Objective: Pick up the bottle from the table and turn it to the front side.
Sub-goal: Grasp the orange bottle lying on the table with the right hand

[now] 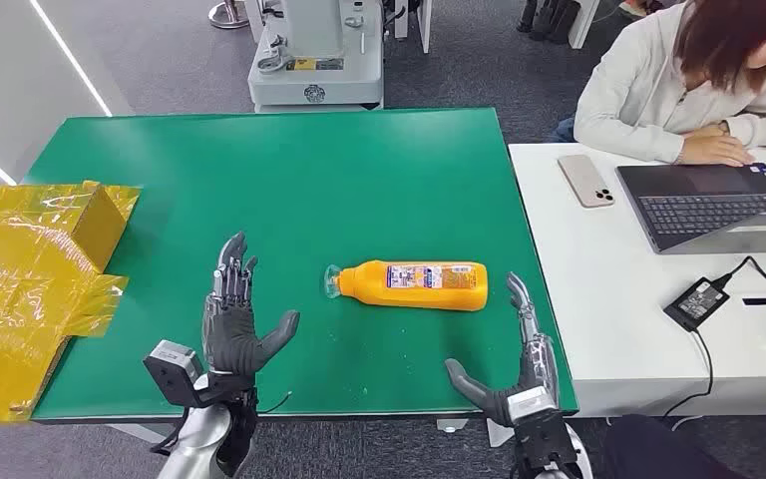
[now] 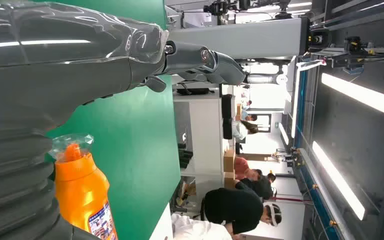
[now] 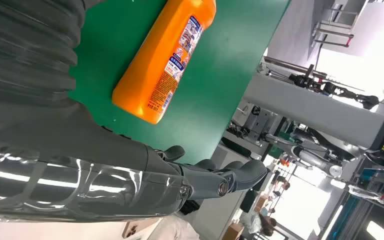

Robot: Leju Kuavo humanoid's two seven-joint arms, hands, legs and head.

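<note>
I see the green tabletop [image 1: 289, 170] spread wide in front of me, with a white table [image 1: 608, 299] butted against its right edge. A person in a white top [image 1: 658, 90] sits at the far side of that white table, one hand by a laptop [image 1: 718, 205]; a phone [image 1: 585, 181] lies near the laptop and a black power adapter [image 1: 695, 299] sits nearer me. Crumpled yellow packaging [image 1: 30, 269] overhangs the left edge of the green tabletop.

The orange bottle [image 1: 424, 284] lies on its side toward the near right part of the tabletop, its clear cap [image 1: 334, 282] pointing left and its printed label facing up. My left hand [image 1: 234, 324] is above the tabletop near the front edge, to the left of the cap and apart from it, released with fingers spread and holding nothing. My right hand [image 1: 519, 374] is at the near right corner, just beside the bottle's base, also released with fingers extended, touching nothing I can make out.
</note>
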